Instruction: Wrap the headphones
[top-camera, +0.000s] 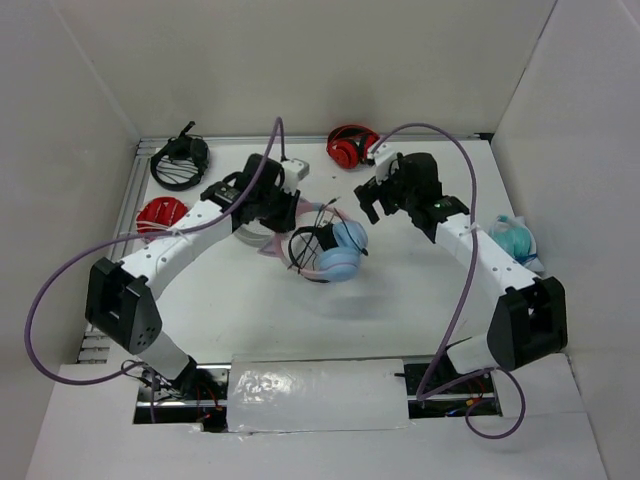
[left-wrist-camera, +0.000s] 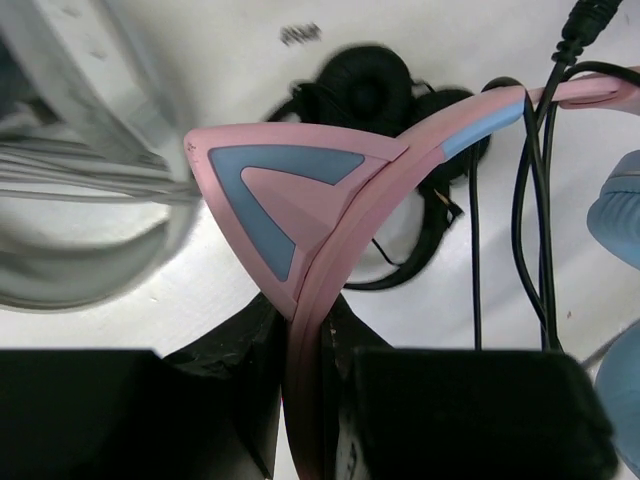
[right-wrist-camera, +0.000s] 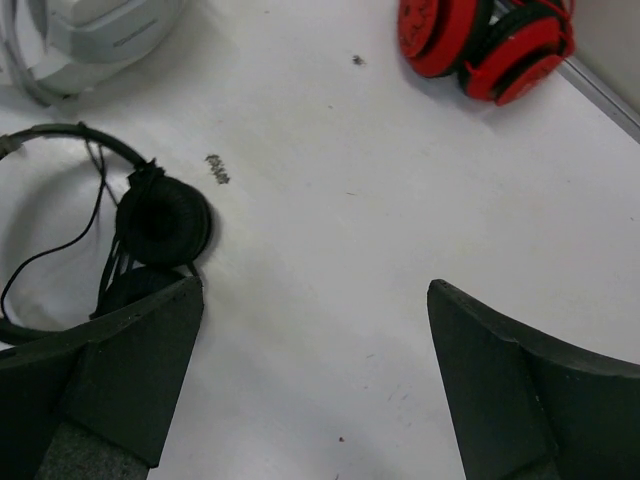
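White table (top-camera: 260, 300), left tool (left-wrist-camera: 305, 400) clamped on pink headband of headphones (left-wrist-camera: 290, 190), right tool (right-wrist-camera: 315, 350) spread wide, empty

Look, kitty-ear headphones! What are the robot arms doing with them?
The left hand is shut on the pink headband of the cat-ear headphones, right below one cat ear. Their thin dark cable crosses the headband in several strands, so the wrapping seems underway. The right hand is open and empty above the table, near a small black pair, with a red pair farther off.
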